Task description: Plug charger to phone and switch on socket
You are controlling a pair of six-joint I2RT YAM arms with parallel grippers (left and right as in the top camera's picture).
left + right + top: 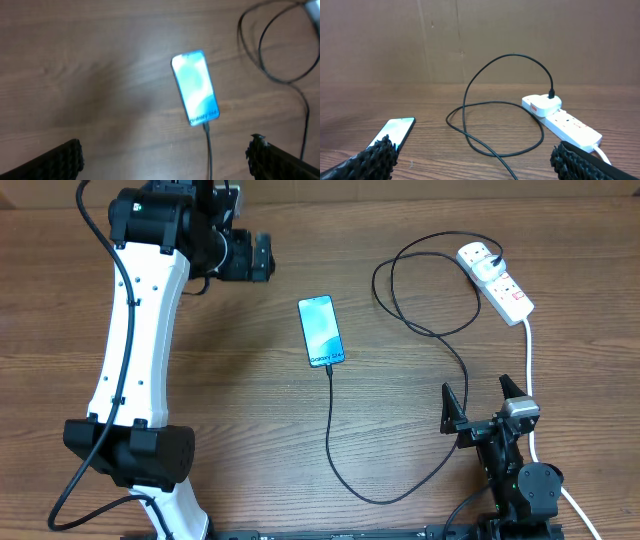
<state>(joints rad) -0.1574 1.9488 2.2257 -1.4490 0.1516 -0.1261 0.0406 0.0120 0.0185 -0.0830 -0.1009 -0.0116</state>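
Left tool hung over the far left part of the wooden tabletop, its two fingers spread wide with nothing between them. In its wrist view the phone lay beyond and between the fingertips, well apart from both. Right tool sat low near the front right edge, likewise wide open and empty.

The phone lay flat, screen up and lit blue-teal, near the middle of the tabletop. Its "Galaxy S24" end pointed toward the robot. The charger met the phone at that end, its tip touching the edge. From there the black cable ran toward the front, curved right, and looped back up to the socket. The socket lay at the far right, angled, with a white adapter seated in its far end and the cable entering the adapter's top. A thick white cord ran from the socket's near end, passing just beside the right tool.
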